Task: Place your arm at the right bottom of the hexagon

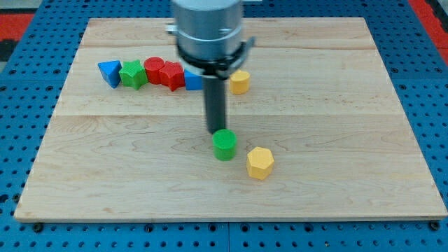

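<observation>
A yellow hexagon block [260, 162] lies on the wooden board [336, 105], below and right of the middle. A green cylinder [225, 145] stands just up and left of it. My tip [216, 132] is at the green cylinder's upper left edge, touching or almost touching it, and so lies up and left of the yellow hexagon. The rod hangs from a grey arm head [208, 31] at the view's top.
A row of blocks lies at the upper left: a blue triangle [109, 72], a green star [132, 74], a red cylinder [154, 69], a red star [172, 75], a blue block [192, 80] partly behind the rod. A second yellow block [240, 81] lies right of the rod.
</observation>
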Available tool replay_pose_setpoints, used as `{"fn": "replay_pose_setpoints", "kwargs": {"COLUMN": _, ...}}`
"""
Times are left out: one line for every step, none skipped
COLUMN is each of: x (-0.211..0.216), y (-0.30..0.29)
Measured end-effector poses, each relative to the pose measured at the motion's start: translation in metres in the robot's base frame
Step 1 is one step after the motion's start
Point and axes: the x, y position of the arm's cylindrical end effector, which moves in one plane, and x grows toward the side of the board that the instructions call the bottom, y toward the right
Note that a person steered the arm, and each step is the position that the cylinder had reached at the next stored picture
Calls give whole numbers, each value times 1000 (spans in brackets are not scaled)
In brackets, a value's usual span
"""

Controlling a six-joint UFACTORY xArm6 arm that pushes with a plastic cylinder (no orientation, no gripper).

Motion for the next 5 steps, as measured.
{"fn": "replay_pose_setpoints", "kwargs": {"x": 21, "y": 26}}
{"fn": "replay_pose_setpoints", "kwargs": {"x": 38, "y": 27}}
{"fn": "replay_pose_setpoints", "kwargs": {"x": 46, "y": 27}}
{"fn": "replay_pose_setpoints", "kwargs": {"x": 42, "y": 34}}
{"fn": "replay_pose_setpoints", "kwargs": {"x": 31, "y": 110}}
